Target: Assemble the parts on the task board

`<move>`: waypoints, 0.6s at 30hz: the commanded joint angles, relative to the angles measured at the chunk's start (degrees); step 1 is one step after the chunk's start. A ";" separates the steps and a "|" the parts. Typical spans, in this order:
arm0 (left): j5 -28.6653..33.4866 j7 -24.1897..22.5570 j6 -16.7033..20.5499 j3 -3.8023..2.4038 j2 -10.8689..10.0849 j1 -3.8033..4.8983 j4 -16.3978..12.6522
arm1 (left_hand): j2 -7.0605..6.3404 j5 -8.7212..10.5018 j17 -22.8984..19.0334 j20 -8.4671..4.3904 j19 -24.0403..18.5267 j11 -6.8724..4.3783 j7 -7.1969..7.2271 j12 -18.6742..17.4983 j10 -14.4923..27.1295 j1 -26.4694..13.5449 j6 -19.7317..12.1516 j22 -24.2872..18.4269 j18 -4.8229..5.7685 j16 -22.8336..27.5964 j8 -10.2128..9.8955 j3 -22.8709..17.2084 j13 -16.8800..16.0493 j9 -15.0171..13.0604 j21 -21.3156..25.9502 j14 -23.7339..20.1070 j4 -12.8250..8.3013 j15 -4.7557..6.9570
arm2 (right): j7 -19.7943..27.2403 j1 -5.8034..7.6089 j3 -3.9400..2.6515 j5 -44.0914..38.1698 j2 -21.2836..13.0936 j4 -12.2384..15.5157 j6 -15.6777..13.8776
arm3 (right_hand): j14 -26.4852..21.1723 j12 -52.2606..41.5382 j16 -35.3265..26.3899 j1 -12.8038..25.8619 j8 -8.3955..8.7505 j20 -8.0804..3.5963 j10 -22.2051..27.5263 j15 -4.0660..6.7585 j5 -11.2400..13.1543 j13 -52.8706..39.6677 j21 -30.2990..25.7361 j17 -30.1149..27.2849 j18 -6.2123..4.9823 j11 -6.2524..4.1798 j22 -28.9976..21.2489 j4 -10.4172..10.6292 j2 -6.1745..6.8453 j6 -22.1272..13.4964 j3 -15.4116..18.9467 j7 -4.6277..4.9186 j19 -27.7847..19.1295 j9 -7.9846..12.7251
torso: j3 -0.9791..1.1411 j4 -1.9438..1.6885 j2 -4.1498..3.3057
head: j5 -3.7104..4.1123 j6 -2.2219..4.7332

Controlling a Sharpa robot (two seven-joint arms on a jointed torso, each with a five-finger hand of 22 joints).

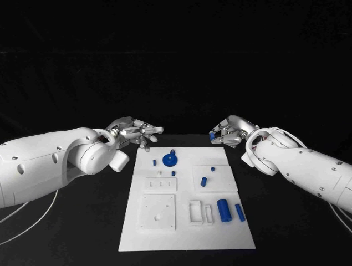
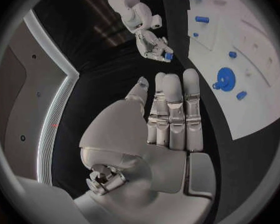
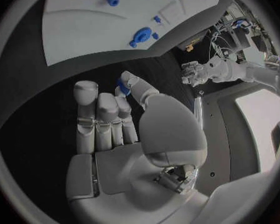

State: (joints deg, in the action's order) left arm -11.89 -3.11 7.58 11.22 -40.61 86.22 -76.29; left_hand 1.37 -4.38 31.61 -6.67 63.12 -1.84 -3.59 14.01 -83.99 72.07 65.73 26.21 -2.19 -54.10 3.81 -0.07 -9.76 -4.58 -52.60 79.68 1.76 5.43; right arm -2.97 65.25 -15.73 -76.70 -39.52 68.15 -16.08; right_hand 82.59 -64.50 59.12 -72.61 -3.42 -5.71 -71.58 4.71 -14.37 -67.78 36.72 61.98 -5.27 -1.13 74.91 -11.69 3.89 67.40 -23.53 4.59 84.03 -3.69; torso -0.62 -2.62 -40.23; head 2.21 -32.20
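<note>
The white task board (image 1: 156, 233) lies in the middle of the table. On its far end sits a round blue disc part (image 1: 169, 160) with small blue pegs (image 1: 154, 162) around it. Two blue cylinders (image 1: 224, 210) lie near its right edge. My right hand (image 1: 228, 132) hovers off the board's far right corner and pinches a small blue part (image 1: 213, 134) between thumb and a finger; the part (image 3: 122, 86) shows at the right hand's (image 3: 115, 119) fingertips. My left hand (image 1: 136, 132) hovers off the far left corner, fingers stretched out and holding nothing; the left hand (image 2: 171, 114) appears flat, beside the board (image 2: 252, 109).
Black table (image 1: 64, 233) surrounds the board on all sides. The board carries raised white blocks with slots and holes (image 1: 158, 210). Pale cables (image 1: 16, 213) trail beneath both arms at the table's sides.
</note>
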 commanded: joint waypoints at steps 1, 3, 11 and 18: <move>-3.15 7.69 -3.33 -0.03 0.90 0.56 0.02 | -0.56 -0.24 2.36 -0.31 -2.24 -0.59 0.41 3.59 -2.37 -1.25 1.23 3.43 -0.21 -4.96 -0.04 0.59 -2.60 -1.24 -4.44 -1.45 1.09 0.36 | -5.62 0.08 0.15 -3.56 0.66 1.70 -1.30 | 0.26 0.04 -0.08 0.13 -0.15 -0.04 -0.34 -0.01 0.14 -0.01 0.07 0.04 -0.81 0.12 3.63 0.26 0.58 0.31 -0.78 0.05 2.87 -0.08 | -0.19 -0.06 0.85 | -0.87 -0.50; -3.54 9.30 -2.70 -0.01 1.51 0.73 0.22 | -1.11 -0.75 2.56 -0.36 -3.33 -0.68 0.63 4.65 -2.29 -2.62 1.87 4.81 -0.48 -6.72 0.00 0.40 -3.92 -3.05 -6.06 -1.87 1.90 0.44 | -6.61 0.09 0.27 -3.80 1.11 2.60 -1.58 | 0.26 0.02 -0.11 0.15 -0.15 -0.04 -0.36 0.00 0.02 -0.03 0.22 0.01 -0.78 0.11 3.66 0.31 0.60 0.34 -0.81 0.04 2.90 -0.09 | -0.25 -0.11 0.99 | -0.91 -0.58; -5.03 15.13 -2.05 0.09 3.80 0.93 2.04 | -4.46 -6.12 0.68 -0.16 -4.51 -0.62 1.47 3.48 -0.83 -5.16 3.40 5.98 -0.69 -7.38 0.16 -0.90 -5.62 -11.18 -6.98 -2.76 2.61 0.32 | -8.60 0.11 0.87 -4.28 2.59 5.58 -1.55 | 0.26 0.11 -0.19 0.19 -0.16 -0.09 -0.32 0.03 -0.45 0.04 0.07 -0.05 -0.75 0.09 3.60 0.36 0.82 0.44 -1.01 0.02 2.88 -0.10 | -0.38 -0.13 1.12 | -1.06 -0.91; -6.98 17.89 -1.38 0.13 5.54 0.96 3.77 | -6.54 -8.42 -0.25 -0.15 -5.06 -0.62 2.08 4.67 0.99 -6.18 2.24 6.75 -0.59 -8.94 -0.02 -2.52 -7.69 -28.22 -7.28 -3.32 5.36 0.28 | -9.66 0.12 1.56 -6.24 3.44 7.09 -1.55 | 0.27 0.14 -0.21 0.09 -0.16 -0.10 -0.30 0.02 -0.27 0.06 0.04 -0.07 -0.74 0.10 3.58 0.32 0.83 0.27 -1.15 0.06 2.88 -0.08 | -0.30 0.03 0.95 | -1.18 -1.03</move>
State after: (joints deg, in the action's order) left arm -16.72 11.56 6.28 11.37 -35.34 86.95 -72.71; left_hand -5.01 -12.57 31.39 -6.88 58.23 -2.50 -1.41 18.46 -83.29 65.85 68.25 32.91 -2.20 -62.80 4.06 -2.58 -17.41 -32.47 -59.77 76.54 7.08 5.76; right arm -10.84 65.35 -14.23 -80.71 -36.19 74.99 -17.36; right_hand 82.59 -64.50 59.12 -72.26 -3.34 -5.71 -71.57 4.71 -14.65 -67.77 36.72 61.97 -5.28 -1.13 74.91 -11.31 4.25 67.35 -24.38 4.58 84.03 -3.73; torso -0.96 -2.71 -39.19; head 1.08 -33.18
